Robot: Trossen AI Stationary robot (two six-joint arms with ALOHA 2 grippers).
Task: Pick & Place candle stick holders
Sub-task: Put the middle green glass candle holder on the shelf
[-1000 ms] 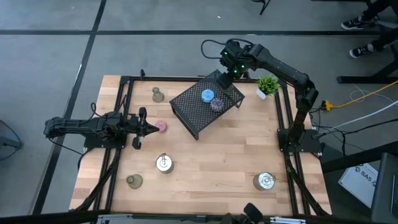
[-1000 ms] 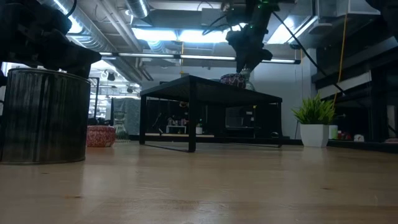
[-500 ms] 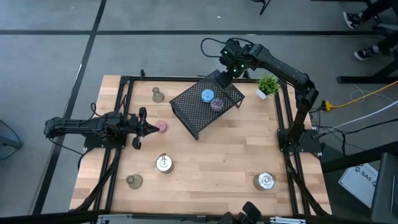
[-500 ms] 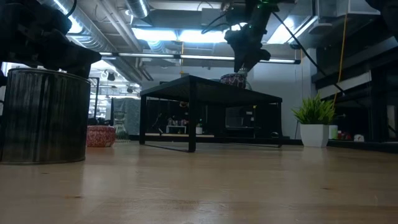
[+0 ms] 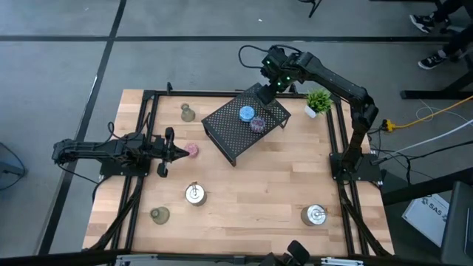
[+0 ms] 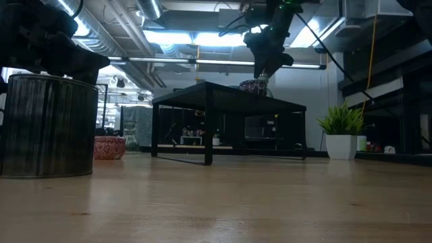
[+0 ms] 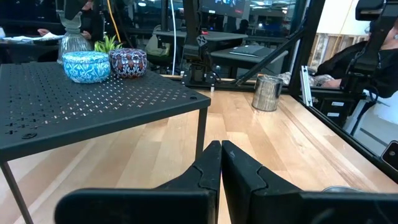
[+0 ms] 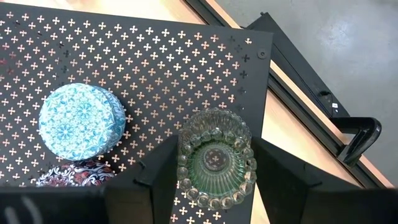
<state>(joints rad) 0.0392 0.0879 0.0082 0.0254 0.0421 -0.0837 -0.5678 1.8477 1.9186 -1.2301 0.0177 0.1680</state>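
A black mesh rack (image 5: 235,131) stands at the table's far middle. On it sit a blue holder (image 5: 246,113) and a purple one (image 5: 257,123). My right gripper (image 5: 267,92) hangs over the rack's far corner, shut on a green glass holder (image 8: 216,160). Standing on the wood are a pink holder (image 5: 192,150), two silver ones (image 5: 194,193) (image 5: 314,215) and two olive-green ones (image 5: 188,113) (image 5: 160,215). My left gripper (image 5: 181,151) is shut and level at the table's left, next to the pink holder and touching nothing. My right gripper pinches the green glass holder between its two fingers, which lie on opposite sides of its ribbed wall (image 8: 184,163). The fingers come from above, slanting down. The holder stays upright with its mouth up, over the rack's far corner (image 8: 252,53). Whether its base rests on the mesh I cannot tell.
A small potted plant (image 5: 318,102) stands at the far right, close to the rack. Black frame rails (image 5: 144,133) run along the table's left, right and far sides. Bare wood (image 5: 259,185) lies between the rack and the near edge.
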